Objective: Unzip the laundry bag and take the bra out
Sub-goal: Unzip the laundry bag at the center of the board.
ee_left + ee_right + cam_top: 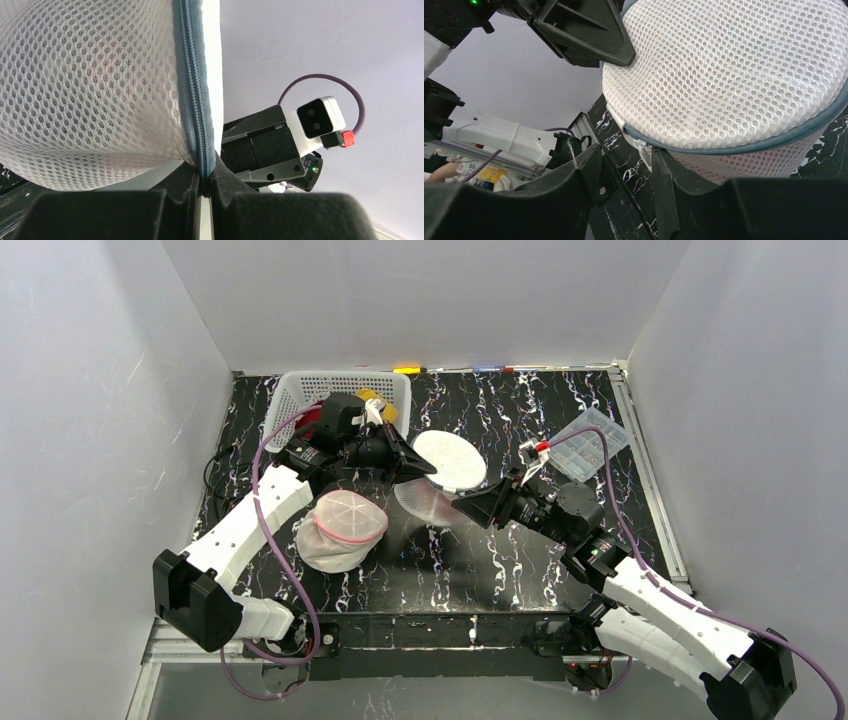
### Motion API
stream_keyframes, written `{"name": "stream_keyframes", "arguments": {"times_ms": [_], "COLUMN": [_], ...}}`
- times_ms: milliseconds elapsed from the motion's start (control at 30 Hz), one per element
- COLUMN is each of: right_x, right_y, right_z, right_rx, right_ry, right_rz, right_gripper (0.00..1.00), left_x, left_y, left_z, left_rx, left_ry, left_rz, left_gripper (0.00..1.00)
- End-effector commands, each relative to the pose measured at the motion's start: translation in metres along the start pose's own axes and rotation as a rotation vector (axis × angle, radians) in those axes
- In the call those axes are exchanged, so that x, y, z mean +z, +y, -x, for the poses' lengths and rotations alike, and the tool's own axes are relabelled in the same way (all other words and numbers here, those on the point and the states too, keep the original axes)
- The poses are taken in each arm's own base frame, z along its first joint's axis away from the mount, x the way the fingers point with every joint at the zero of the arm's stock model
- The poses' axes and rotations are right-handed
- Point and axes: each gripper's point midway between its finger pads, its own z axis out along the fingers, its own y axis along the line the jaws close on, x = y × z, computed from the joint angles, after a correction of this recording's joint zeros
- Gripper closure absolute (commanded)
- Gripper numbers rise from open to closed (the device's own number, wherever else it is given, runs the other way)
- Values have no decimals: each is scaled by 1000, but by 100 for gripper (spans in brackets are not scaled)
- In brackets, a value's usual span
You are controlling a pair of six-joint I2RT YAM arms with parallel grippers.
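The laundry bag (455, 462) is a round white mesh pouch with a grey-blue zipper (192, 75), held up above the table's middle. My left gripper (415, 465) (205, 172) is shut on the bag's zipper seam at its left edge. The right gripper (478, 502) (624, 150) sits low at the bag's near side, its jaws apart. A small white zipper pull (642, 146) hangs just off its right fingertip (658, 160). The bra shows only as a pink tint through the lower mesh (749, 167).
A white mesh dome with pink trim (340, 530) lies on the black marbled table (520, 570) by the left arm. A white slotted basket (300, 390) stands at the back left. A clear plastic box (590, 445) lies at the back right. White walls enclose three sides.
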Motion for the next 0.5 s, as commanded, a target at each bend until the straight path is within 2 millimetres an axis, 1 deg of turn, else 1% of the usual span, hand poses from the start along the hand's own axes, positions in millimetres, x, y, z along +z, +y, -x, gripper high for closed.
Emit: {"name": "stream_keyframes", "arguments": {"times_ms": [0, 267, 467], "right_x": [-2, -2, -4], "right_y": [16, 11, 7], "right_z": [16, 14, 12], "right_rx": [-27, -33, -37], "right_ry": [-62, -58, -55], "right_rz": [59, 35, 17], "right_gripper": [52, 62, 67], "left_x": [-15, -16, -16], "left_y": [-16, -16, -15], "left_z": [-12, -12, -13], "left_rx": [38, 37, 40], "left_ry": [24, 22, 22], "left_rz": [-68, -68, -70], "left_gripper": [100, 100, 100]}}
